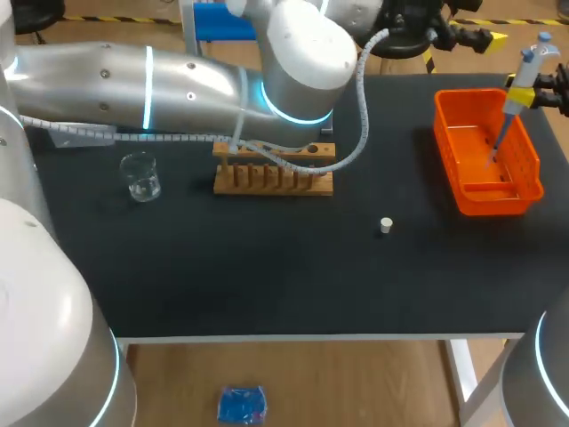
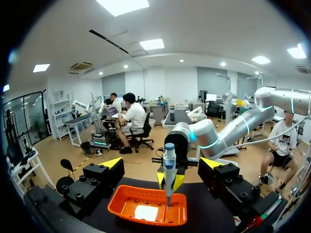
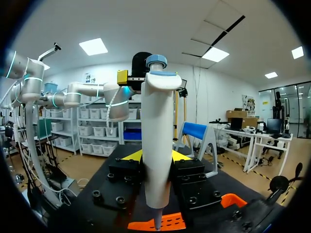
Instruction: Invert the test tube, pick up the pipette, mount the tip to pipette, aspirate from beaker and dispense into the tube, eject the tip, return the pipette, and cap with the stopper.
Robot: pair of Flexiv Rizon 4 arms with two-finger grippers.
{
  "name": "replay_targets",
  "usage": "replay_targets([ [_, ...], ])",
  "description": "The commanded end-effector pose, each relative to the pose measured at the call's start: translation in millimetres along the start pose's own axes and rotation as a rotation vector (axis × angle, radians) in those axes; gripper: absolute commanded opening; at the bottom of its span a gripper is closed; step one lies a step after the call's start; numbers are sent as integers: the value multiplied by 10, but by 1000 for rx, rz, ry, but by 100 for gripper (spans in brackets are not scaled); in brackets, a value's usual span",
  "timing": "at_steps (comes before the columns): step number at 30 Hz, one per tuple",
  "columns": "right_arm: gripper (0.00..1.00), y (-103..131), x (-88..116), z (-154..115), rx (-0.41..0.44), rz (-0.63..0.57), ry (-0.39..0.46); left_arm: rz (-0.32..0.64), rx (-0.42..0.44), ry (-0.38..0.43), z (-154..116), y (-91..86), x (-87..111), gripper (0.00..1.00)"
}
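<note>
Robot lab bench, that's where I am. Black worktop [image 1: 267, 285] below me, and what sits on it is chemistry kit. There's a clear glass beaker [image 1: 141, 176] on the left. A wooden test tube rack [image 1: 273, 173] stands in the middle, and a small white stopper [image 1: 386, 225] lies alone nearer the front. An orange plastic basket [image 1: 532, 165] sits at the far right. My right fingers [image 3: 132, 155] clamp a pipette [image 3: 158, 145], white body and blue plunger button, upright over that basket. My left arm [image 1: 133, 84], silver with a glowing blue ring at its joint, reaches across the back of the worktop.
</note>
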State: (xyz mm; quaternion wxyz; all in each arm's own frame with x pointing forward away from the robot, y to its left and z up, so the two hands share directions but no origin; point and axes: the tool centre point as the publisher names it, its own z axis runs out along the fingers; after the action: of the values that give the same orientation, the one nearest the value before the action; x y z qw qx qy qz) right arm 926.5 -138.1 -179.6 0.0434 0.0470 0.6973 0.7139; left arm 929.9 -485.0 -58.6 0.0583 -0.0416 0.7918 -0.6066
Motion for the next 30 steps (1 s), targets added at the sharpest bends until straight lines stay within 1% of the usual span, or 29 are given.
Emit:
replay_targets([
  [1,0,1,-7,-4,1,-1,3,2,11,1,56,18,-12,100],
  [13,0,1,-7,-4,1,-1,3,2,11,1,56,18,-12,100],
  [16,0,1,-7,-4,1,-1,3,-6,9,3,162,36,-9,100],
  [21,0,1,-7,-4,1,-1,3,-14,-29,15,315,30,28,100],
  [22,0,1,-7,-4,1,-1,3,-13,-36,16,341,22,36,49],
  [23,0,1,-7,-4,1,-1,3,-12,-36,17,353,15,37,37],
  [24,0,1,-7,-4,1,-1,3,-9,-47,17,370,9,39,0],
  [25,0,1,-7,-4,1,-1,3,-10,-59,20,386,8,38,0],
  [30,0,1,-7,-4,1,-1,3,-19,-47,16,448,27,10,0],
])
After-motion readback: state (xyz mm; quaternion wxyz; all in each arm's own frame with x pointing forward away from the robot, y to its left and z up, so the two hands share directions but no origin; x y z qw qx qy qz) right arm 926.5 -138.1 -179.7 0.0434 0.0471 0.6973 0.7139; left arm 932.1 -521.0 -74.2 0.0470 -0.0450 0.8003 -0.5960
